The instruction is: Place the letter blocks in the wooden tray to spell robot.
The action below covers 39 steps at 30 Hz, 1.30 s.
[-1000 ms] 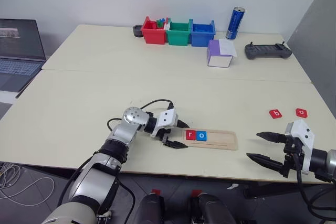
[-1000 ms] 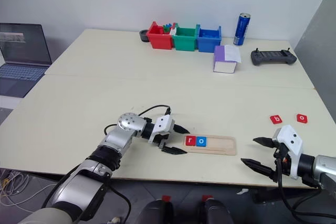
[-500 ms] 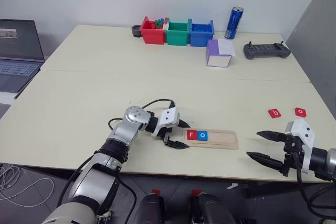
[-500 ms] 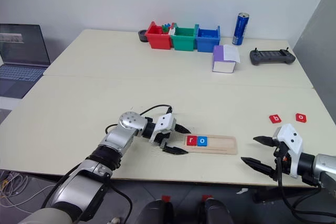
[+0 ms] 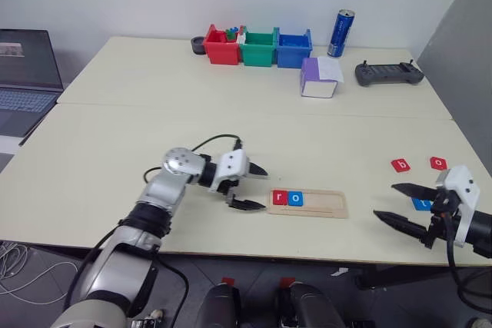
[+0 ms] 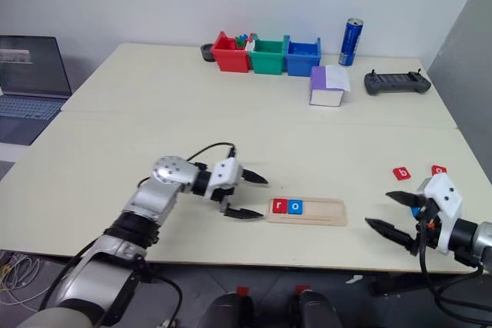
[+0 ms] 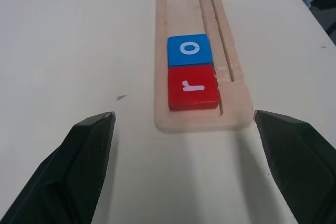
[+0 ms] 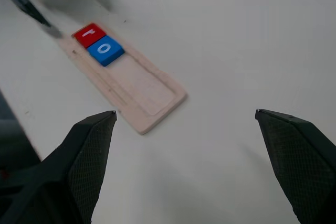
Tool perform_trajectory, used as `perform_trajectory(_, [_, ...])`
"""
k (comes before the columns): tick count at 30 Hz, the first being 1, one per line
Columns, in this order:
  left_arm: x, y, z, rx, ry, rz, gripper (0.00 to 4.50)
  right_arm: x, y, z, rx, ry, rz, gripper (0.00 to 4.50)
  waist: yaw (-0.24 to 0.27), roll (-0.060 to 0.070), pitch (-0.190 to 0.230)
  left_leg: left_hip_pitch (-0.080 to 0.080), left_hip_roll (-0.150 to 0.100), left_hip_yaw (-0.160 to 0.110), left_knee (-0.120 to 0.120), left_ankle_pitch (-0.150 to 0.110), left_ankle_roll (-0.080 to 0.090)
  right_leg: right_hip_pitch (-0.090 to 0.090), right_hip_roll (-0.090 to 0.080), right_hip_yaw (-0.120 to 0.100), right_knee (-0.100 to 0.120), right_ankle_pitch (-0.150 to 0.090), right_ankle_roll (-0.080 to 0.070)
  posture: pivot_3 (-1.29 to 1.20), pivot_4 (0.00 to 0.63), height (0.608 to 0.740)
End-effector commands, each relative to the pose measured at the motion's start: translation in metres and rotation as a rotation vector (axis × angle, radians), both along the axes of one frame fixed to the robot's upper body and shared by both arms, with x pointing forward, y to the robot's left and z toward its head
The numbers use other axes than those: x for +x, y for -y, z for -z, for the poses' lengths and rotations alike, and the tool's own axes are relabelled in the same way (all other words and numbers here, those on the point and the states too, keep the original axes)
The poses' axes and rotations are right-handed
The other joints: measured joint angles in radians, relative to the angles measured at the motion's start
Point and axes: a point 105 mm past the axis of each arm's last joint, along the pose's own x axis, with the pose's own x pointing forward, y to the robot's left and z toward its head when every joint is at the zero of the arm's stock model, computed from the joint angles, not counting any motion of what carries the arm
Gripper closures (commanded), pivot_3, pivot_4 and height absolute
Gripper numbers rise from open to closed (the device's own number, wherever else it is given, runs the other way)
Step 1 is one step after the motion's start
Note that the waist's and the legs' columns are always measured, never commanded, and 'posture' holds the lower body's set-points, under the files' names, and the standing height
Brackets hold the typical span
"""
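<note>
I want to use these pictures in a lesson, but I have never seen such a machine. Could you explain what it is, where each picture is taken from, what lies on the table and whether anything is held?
It is a humanoid robot with two arms. Two pictures come from cameras in its head, looking down; two from cameras on its wrists, looking along the black fingers. On the table lies a wooden tray holding a red r block and a blue o block. A red b block, a red o block and a blue block lie loose near the right gripper. The left gripper is beside the tray. Both are open and hold nothing.
</note>
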Motion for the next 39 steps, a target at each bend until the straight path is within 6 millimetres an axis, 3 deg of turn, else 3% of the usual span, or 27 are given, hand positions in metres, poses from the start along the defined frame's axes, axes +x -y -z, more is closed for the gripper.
perform_trajectory(1, [-0.007,-0.027,-0.033,-0.109,0.012,-0.022,0.03,0.014,0.024,-0.023,0.034,0.130,0.153,0.00,-0.002,0.000,0.000,0.000,0.000,0.000,0.000,0.000,0.000,0.000,0.000,0.000,0.000,0.000,0.000,0.00,0.150,0.740])
perform_trajectory(4, [-0.015,-0.053,-0.047,-0.125,-0.017,-0.062,0.03,0.031,0.047,-0.020,0.056,0.152,0.323,0.00,-0.007,0.000,0.000,0.000,0.000,0.000,0.000,0.000,0.000,0.000,0.000,0.001,0.001,0.000,0.000,0.00,0.150,0.740])
perform_trajectory(9, [-0.013,-0.089,-0.074,-0.223,-0.035,-0.173,0.03,0.053,0.061,-0.004,0.056,0.093,0.454,0.00,-0.009,0.000,0.000,0.001,0.000,0.001,0.001,0.000,0.000,0.000,-0.001,0.002,0.002,0.000,0.000,0.00,0.150,0.740])
perform_trajectory(12, [-0.016,-0.106,-0.075,-0.170,-0.045,-0.185,0.03,0.063,0.068,-0.002,0.051,0.087,0.479,0.00,-0.012,0.000,0.000,0.001,0.000,0.002,0.000,0.000,0.000,-0.001,-0.001,0.002,0.002,0.000,-0.001,0.00,0.150,0.740])
perform_trajectory(15, [-0.017,-0.105,-0.063,-0.136,0.032,-0.145,0.03,0.069,0.071,-0.001,0.051,0.090,0.484,0.00,-0.012,0.002,0.000,0.001,0.000,0.002,0.000,0.000,0.000,-0.001,-0.001,0.003,0.002,-0.001,-0.001,0.00,0.150,0.740])
perform_trajectory(23, [-0.018,-0.102,-0.053,-0.193,0.090,-0.137,0.03,0.078,0.077,0.000,0.050,0.106,0.510,0.00,-0.014,0.001,0.000,0.000,0.000,0.003,0.000,0.000,0.000,-0.002,-0.001,0.003,0.004,-0.001,-0.001,0.00,0.150,0.740])
perform_trajectory(30, [-0.018,-0.098,-0.057,-0.202,0.084,-0.088,0.03,0.090,0.072,0.012,0.087,0.044,0.513,0.00,-0.018,0.001,0.000,0.001,0.000,0.004,0.000,0.000,0.000,-0.002,-0.001,0.004,0.004,-0.001,-0.001,0.00,0.150,0.740])
perform_trajectory(39, [-0.020,-0.101,-0.060,-0.141,0.050,-0.055,0.03,0.109,0.079,0.032,0.081,0.003,0.523,0.00,-0.021,0.001,0.000,0.001,0.000,0.005,0.000,0.000,0.000,-0.003,-0.001,0.006,0.004,-0.001,-0.001,0.00,0.150,0.740])
